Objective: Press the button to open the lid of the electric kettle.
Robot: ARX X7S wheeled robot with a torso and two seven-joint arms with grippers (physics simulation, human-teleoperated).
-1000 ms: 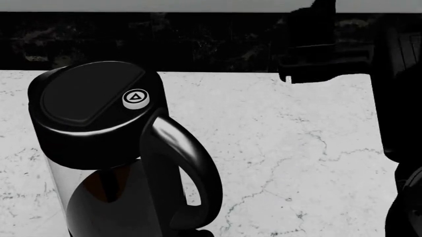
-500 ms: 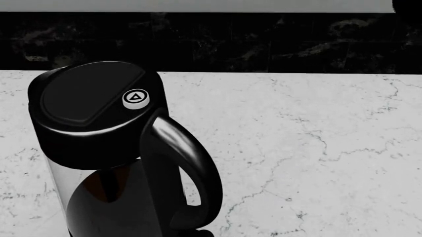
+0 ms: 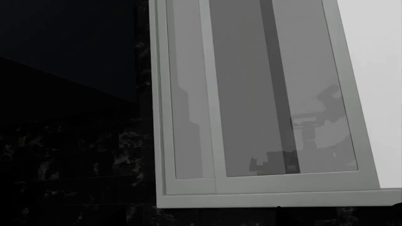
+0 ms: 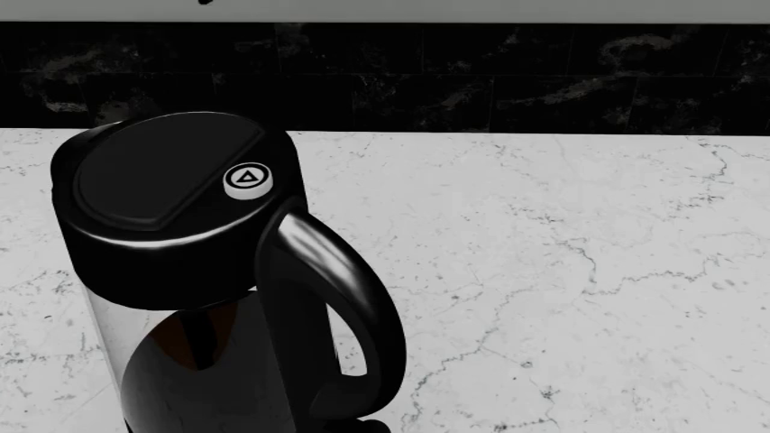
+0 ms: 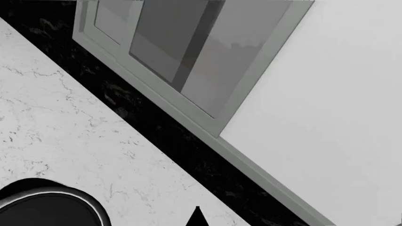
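Counter: white marble worktop [image 4: 578, 271], dark tiled backsplash [image 4: 481, 81] along its far edge.
Kettle: the electric kettle [image 4: 205, 298] stands near left on the worktop, handle [image 4: 343, 307] turned right.
Lid: the lid [image 4: 162, 171] sits closed on the glass body.
Button: the button [image 4: 248, 179] lies at the lid's right edge, just above the handle, untouched.
Window: grey framed window [image 3: 251, 94] above the backsplash.
Jaws: neither gripper shows; their state cannot be told.

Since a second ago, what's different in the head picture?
The dark arm shape that was at the upper right over the counter a second ago slid out of the head view; no claw shows there now. Nothing was grabbed or let go. The electric kettle stayed put, its lid still closed and the button unpressed.
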